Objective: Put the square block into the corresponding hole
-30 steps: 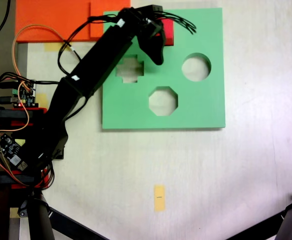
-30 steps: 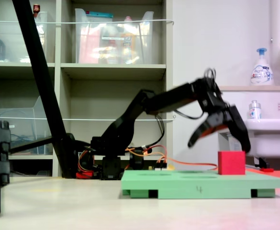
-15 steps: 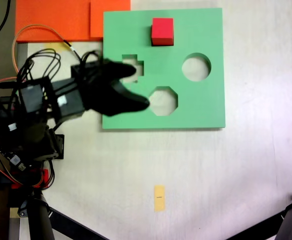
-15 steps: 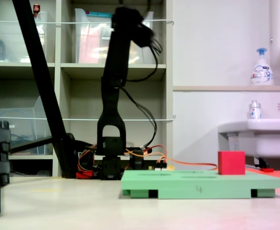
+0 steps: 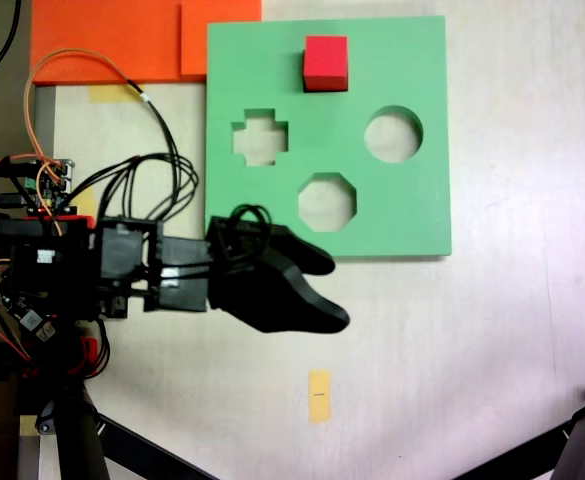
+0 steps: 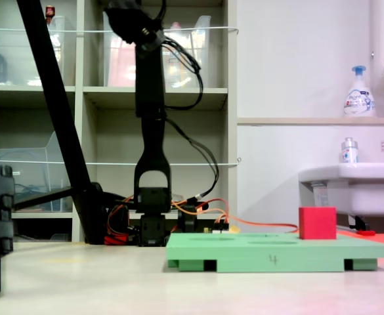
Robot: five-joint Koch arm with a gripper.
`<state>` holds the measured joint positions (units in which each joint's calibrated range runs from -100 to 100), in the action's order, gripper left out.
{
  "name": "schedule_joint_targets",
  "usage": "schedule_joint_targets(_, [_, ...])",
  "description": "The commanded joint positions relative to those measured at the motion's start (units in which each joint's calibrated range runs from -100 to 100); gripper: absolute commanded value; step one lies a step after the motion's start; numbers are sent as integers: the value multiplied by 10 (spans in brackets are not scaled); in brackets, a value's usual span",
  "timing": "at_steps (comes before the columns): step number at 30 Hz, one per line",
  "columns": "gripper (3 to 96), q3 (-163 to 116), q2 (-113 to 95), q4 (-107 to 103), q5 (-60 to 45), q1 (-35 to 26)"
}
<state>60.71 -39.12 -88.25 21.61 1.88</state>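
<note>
The arm had swung right away from the green foam board (image 5: 412, 210) in about a sec. A sec ago the gripper (image 5: 317, 290) was hunched over the red cube (image 5: 325, 63) at the board's far edge; half a sec ago it was already lifting back; now the arm stood almost straight up over its base in the second exterior view, w/ the gripper up near the top shelf (image 6: 129, 16). In the first exterior view it loomed big and blurred, off the board's near-left corner. Couldn't tell if the jaws were apart or together; nothing was in them.

The cube hadn't budged across the three moments. It sat at the top-middle of the board in the first exterior view, and in the second exterior view (image 6: 317, 223) it stuck well up above the board top. No separate square cutout showed; my guess is the cube stood in or over it, not fully sunk. So the placing looked done or nearly done, and the arm looked to be heading home.

Surface: pale tabletop (image 5: 472, 350), w/ a small yellow tape strip (image 5: 319, 396). Orange foam sheets (image 5: 122, 40) lay beyond the board's left corner. Cross cutout (image 5: 260, 142), round cutout (image 5: 393, 134), octagonal cutout (image 5: 326, 202) all empty. Room: shelving w/ clear bins (image 6: 159, 56), a white sink (image 6: 349, 187), a pump bottle (image 6: 358, 92) on the ledge.
</note>
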Motion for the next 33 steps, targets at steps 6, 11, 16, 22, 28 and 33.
schedule_joint_targets(6, [527,-866,-441,729,-80,-1])
schedule_joint_targets(11, [509,-1275,-591,925,-131,-10])
schedule_joint_targets(16, [489,-1569,-609,928,-170,-21])
schedule_joint_targets(22, [489,-1607,-609,892,-170,-24])
schedule_joint_targets(28, [497,-1607,-609,878,-169,-24])
schedule_joint_targets(33, [497,-1607,-609,880,-169,-25])
